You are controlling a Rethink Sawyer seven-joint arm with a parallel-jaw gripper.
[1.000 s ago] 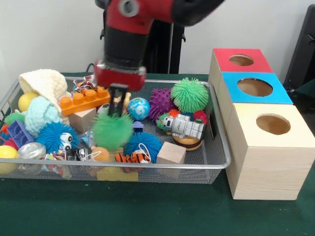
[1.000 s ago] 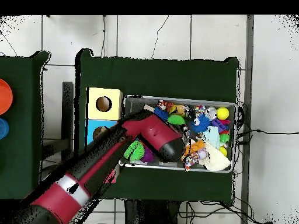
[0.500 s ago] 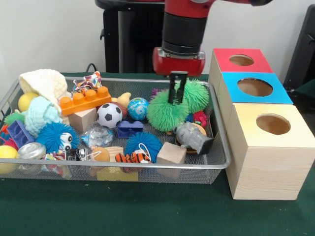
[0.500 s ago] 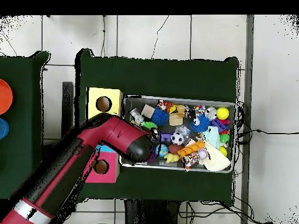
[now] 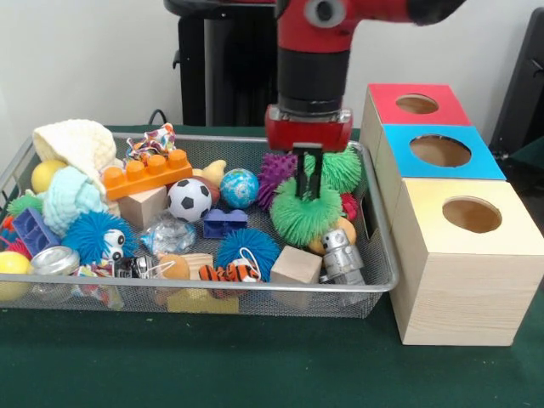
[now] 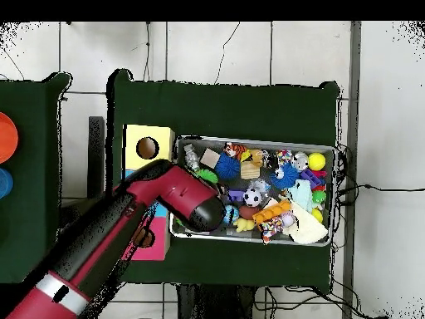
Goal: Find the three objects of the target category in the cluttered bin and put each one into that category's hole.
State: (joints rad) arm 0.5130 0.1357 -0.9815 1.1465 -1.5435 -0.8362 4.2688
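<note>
- The gripper [image 5: 308,174] hangs low at the right end of the wire bin [image 5: 381,255], its dark fingers pinching the top of a green spiky ball [image 5: 304,211] — the ball sits under the claw, still inside the bin and above the clutter there.
- My reading: spiky balls are the target category, and this one is mid-carry, not yet delivered. No box interior can be seen, so how many are already posted I cannot tell.
- Boxes, counted: three in a row at 3 o'clock of the bin — a red-topped box [image 5: 429,111], a blue-topped box [image 5: 408,160] and a yellow-topped box [image 5: 425,191], each with one round hole. Which hole belongs to the category the views do not say.
- Spiky balls in the front view, counted: at least seven — the held one; a second green ball [image 5: 344,167] at about 1 o'clock of it, touching the bin's back right corner; a purple spiky ball [image 5: 276,170] at 10 o'clock of it; a blue spiky ball [image 5: 242,246] near the front rim; another blue spiky ball [image 5: 85,234] at the left; a red one just right of the held one; a small green one at the bin's far left.
- Others: one soccer ball [image 5: 189,199], one globe ball [image 5: 239,187], one orange brick [image 5: 146,172], one small robot figure [image 5: 340,255] at 5 o'clock of the held ball, and two wooden cubes [image 5: 296,265], one at the front and one under the brick.
- Overhead, the arm [image 6: 124,233] covers the bin's box-side end, hiding the claw.
- Left to do, as I judge it: lift clear of the rim, carry to the right hole, release, then return for whatever remains.
</note>
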